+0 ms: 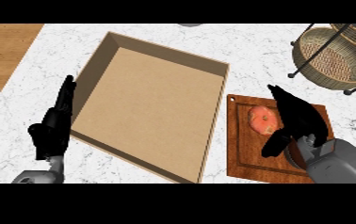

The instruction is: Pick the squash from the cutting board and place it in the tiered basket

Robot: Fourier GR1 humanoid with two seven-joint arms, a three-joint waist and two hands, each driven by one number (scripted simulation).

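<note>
Hovering over the cutting board (246,164), my right hand (300,118) is open, fingers straight just beside the squash (262,119). I should settle lower and curl fully round it before lifting toward the tiered basket (325,58).

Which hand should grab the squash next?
Right. The right hand hovers open over the brown wooden cutting board, beside the orange round squash; the left hand is just left of the tan shallow box.

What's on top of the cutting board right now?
An orange squash lies on the cutting board. The right hand, fingers straight, is over the board's right side, beside the squash; whatever lies beneath it is hidden.
</note>
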